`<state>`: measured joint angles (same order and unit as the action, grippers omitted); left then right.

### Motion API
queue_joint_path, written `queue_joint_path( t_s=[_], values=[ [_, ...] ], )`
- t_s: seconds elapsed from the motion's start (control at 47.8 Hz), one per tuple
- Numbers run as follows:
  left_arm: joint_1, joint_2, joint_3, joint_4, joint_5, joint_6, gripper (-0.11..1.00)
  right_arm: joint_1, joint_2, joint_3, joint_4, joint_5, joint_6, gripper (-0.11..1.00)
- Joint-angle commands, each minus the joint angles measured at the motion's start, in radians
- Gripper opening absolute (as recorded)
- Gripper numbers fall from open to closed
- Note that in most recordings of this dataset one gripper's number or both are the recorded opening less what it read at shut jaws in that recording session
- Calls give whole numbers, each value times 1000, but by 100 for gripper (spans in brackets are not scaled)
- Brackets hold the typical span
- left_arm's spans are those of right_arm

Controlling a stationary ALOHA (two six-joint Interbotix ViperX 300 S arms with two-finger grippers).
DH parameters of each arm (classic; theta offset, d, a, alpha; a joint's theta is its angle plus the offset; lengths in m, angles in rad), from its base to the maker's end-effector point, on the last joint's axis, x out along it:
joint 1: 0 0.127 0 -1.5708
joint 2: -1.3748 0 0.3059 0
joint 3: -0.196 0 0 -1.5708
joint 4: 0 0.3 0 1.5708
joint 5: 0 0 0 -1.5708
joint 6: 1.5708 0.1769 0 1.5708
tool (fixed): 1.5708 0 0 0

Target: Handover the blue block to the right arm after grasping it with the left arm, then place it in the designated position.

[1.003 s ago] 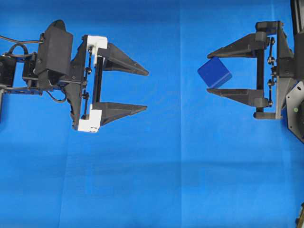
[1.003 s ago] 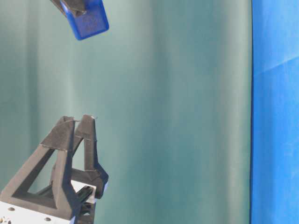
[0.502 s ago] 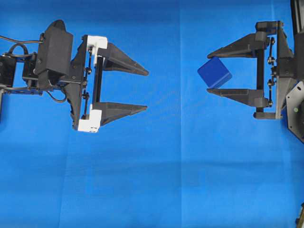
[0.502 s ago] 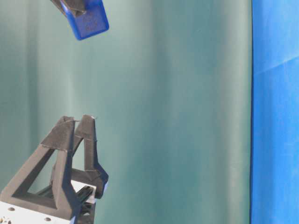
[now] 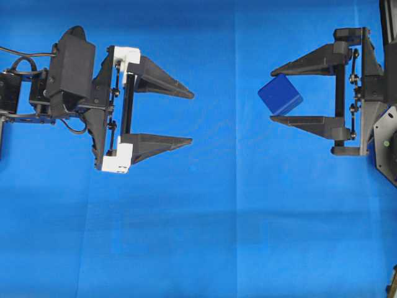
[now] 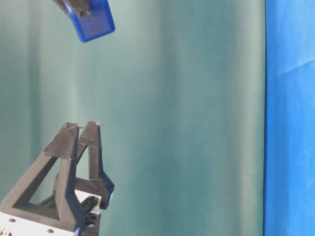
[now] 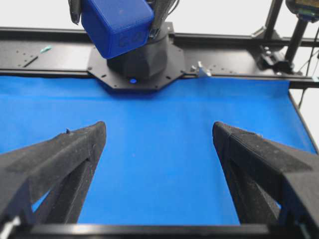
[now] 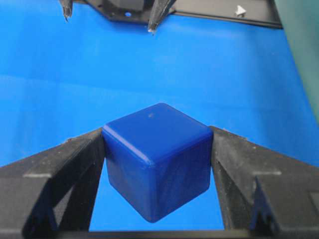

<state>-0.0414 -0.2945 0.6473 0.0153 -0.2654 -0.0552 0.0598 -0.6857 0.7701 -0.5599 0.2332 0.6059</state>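
Blue block [image 8: 157,159] pinched in right tool [image 5: 273,93] (wrist view confirms); left tool [image 5: 191,118] gapes empty.

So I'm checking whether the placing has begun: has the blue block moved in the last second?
No. The blue block hangs at the same spot above the cloth, clamped in the right gripper.

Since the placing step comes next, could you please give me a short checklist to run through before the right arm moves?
1. Blue block clamped between both fingers of the right gripper: ok.
2. Block sits square in the grip: not ok, it is rotated.
3. Left gripper open and empty: ok.
4. Left gripper apart from the block: ok.
5. Block lifted off the blue cloth: ok.
6. Designated position visible: cannot tell, no mark shows.
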Motion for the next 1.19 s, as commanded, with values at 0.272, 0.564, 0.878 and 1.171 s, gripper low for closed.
queue_joint_path(
  t_s=[0.272, 0.564, 0.878, 1.171],
  values=[
    [-2, -21, -15, 2, -5, 2, 92, 2, -5, -11, 3, -3, 5, 55],
    [-2, -23, -15, 2, -5, 0, 92, 9, -5, -11, 3, 29, 6, 55],
    [-2, -21, -17, 3, -5, 2, 92, 54, -5, -11, 51, 140, 6, 55],
    [-3, -21, -17, 2, -5, 0, 92, 94, -5, -11, 120, 275, 3, 55]
  ],
)
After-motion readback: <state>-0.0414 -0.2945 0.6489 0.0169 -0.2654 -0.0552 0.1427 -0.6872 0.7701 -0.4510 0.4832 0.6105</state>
